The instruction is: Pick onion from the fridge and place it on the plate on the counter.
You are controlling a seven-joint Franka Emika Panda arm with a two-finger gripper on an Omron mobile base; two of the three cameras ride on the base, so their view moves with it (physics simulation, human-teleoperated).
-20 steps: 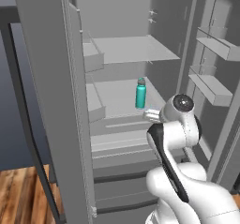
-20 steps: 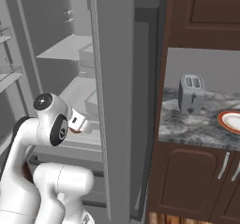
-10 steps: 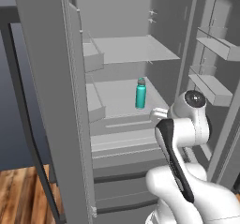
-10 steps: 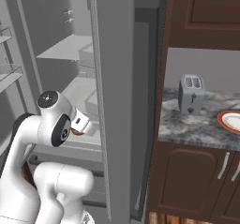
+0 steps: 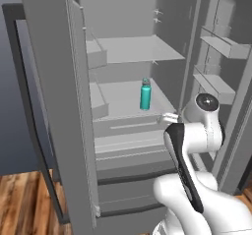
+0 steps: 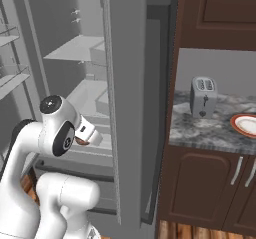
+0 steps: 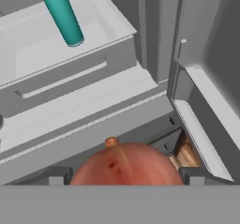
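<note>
No readable text, label, brand, number or sign is showing anywhere in these views, on the appliances, the bottle or the cabinets.

White robot arm [image 5: 189, 150] with dark joints in a rendered kitchen

Smooth, glossy white shells form rounded, bulbous segments; a black band runs lengthwise along the forearm. Round dark-grey caps with pale centres mark the joints, and a small white block sits at the wrist. Pale finger tips [image 7: 56, 175] are squared.
</note>
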